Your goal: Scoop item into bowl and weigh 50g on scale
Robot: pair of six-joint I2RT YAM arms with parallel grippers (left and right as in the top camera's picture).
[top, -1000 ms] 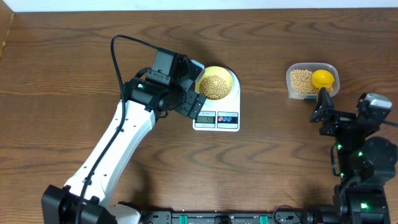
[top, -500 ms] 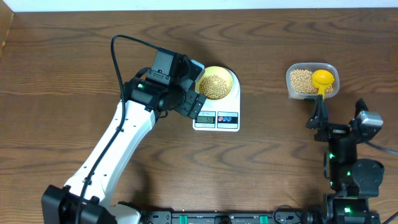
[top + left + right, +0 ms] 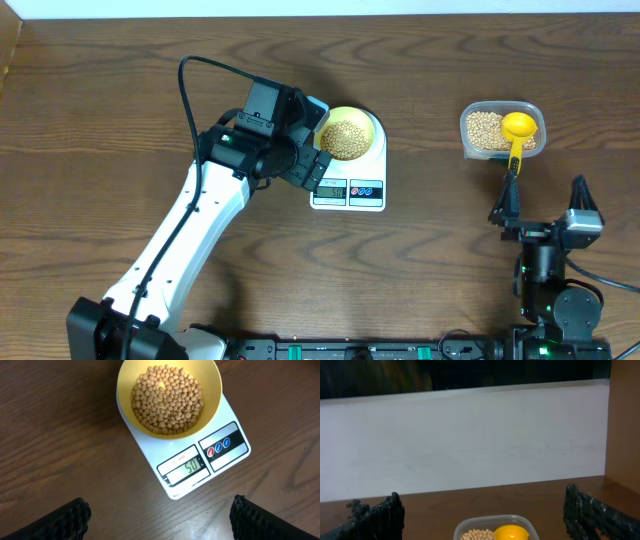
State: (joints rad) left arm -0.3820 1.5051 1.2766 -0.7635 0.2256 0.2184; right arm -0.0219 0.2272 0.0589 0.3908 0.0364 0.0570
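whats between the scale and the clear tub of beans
Nothing stands there. In the overhead view, the stretch from the scale to the tub is bare wooden table.

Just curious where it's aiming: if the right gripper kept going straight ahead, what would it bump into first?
Probably the white wall behind the table, passing above the yellow scoop, whose handle juts from the clear tub toward the open right gripper.
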